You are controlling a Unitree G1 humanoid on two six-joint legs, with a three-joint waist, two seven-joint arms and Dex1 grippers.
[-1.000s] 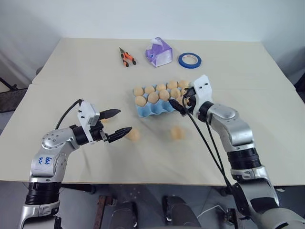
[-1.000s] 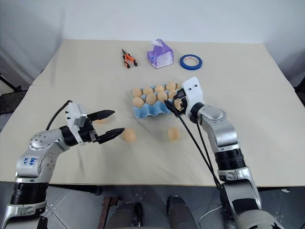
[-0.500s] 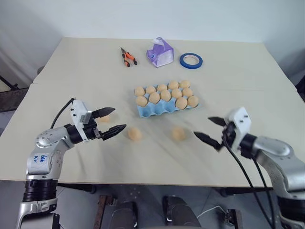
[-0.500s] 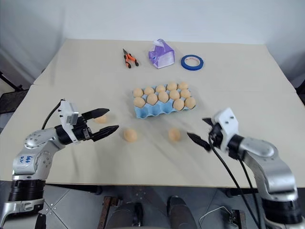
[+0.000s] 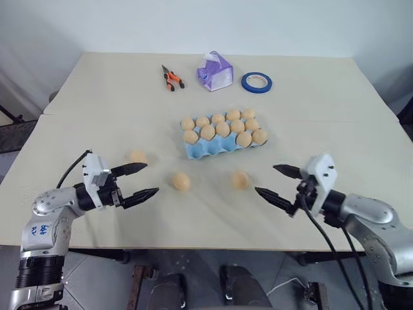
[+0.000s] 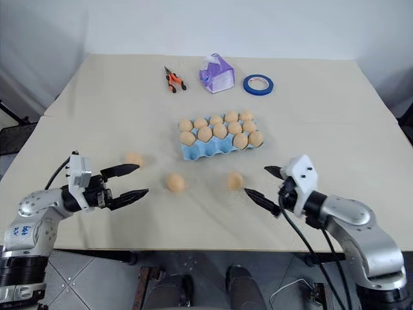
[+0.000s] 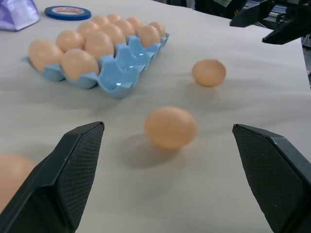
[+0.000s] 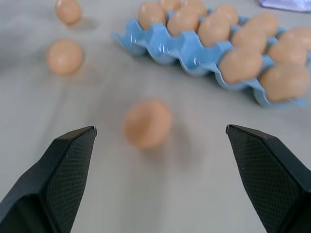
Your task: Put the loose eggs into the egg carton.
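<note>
Left arm low over the near left part of the worktop (image 5: 97, 97), forearm reaching inward, left fingers (image 5: 134, 181) pointing roughly level toward the egg carton (image 5: 222, 143), spread wide, nothing between them. Right arm mirrored on the near right side, bent at the elbow, right fingers (image 5: 279, 183) tipped slightly downward and angled in toward the carton, likewise spread wide and empty.

Carton mid-worktop, light blue, ten eggs filling its two far rows, near row of cups bare but for two eggs at its right end. Three loose eggs on the worktop nearer than the carton: first egg (image 5: 136, 156) well off the carton's left end, just beyond the left fingertips; second egg (image 5: 181, 181) near the carton's left corner, ahead of the left fingers; third egg (image 5: 240, 179) just below the carton's right half, ahead of the right fingers. None touching either hand.

Beyond the carton: orange-handled pliers (image 5: 171, 77), purple tissue pack (image 5: 215, 70), blue tape roll (image 5: 257, 81).
</note>
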